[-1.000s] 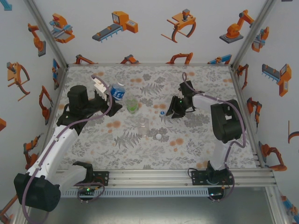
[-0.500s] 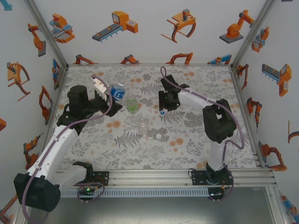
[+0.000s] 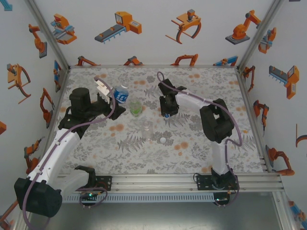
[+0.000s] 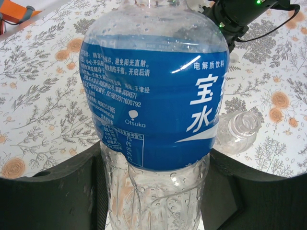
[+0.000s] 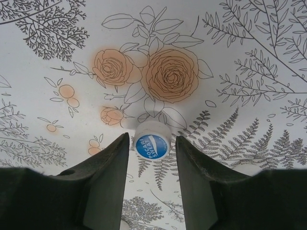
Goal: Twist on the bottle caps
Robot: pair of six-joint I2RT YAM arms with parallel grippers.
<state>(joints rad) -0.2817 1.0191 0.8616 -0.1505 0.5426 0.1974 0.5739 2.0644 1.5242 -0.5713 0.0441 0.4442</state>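
My left gripper (image 4: 156,194) is shut on the lower body of the blue-label bottle (image 4: 153,91), which is held up in the air at the back left in the top view (image 3: 121,94). The green-tinted bottle (image 3: 136,108) stands just right of it. The plain clear bottle (image 3: 147,128) is nearer the middle, with its open mouth in the left wrist view (image 4: 241,125). My right gripper (image 5: 152,139) is open and low over the cloth, its fingertips on either side of a white cap with a blue top (image 5: 151,143). A second white cap (image 3: 163,140) lies right of the clear bottle.
The floral cloth (image 3: 201,143) covers the whole table, with printed walls on three sides. The right arm (image 3: 213,117) reaches left across the middle. An aluminium rail (image 3: 153,181) runs along the near edge.
The right arm swung left and its open gripper came down around the blue-topped cap. The left arm with the blue-label bottle has stayed put.
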